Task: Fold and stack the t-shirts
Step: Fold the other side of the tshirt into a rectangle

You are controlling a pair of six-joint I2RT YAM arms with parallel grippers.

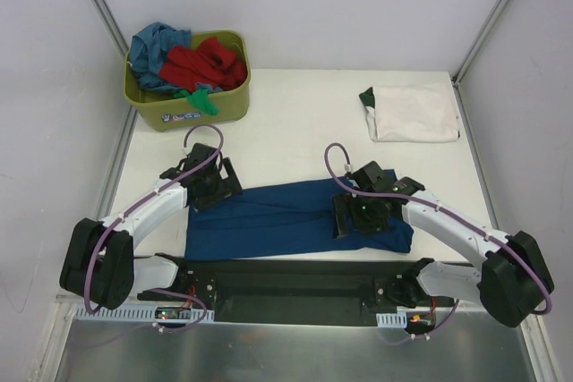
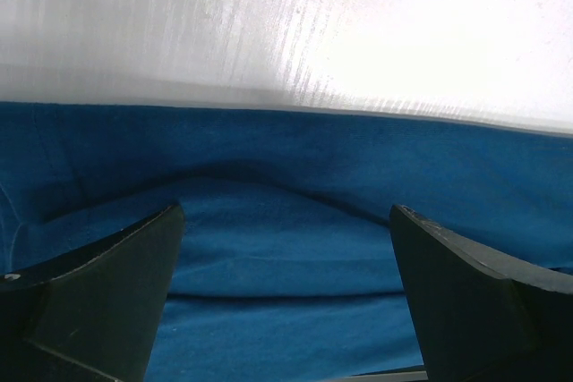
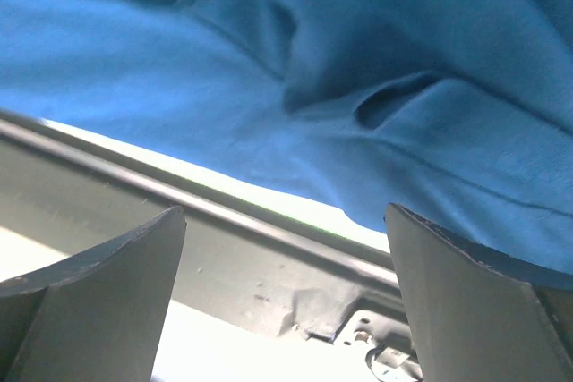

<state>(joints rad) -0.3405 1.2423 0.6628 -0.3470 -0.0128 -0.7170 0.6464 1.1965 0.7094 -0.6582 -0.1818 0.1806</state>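
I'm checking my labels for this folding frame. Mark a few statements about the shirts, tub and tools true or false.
1. The navy blue cloth t-shirt lies spread on the table. True.
2. The left tool is shut on it. False: its fingers stand apart.
3. The folded white cloth t-shirt sits in a tub. False: it lies on the table's far right.
4. The olive-green plastic tub holds red clothes. True.

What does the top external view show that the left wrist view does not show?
Only the top external view: the tub of crumpled shirts, the folded white t-shirt and the right tool. Only the left wrist view: a soft ridge in the cloth between its open fingers. Both: the blue t-shirt and the left tool.
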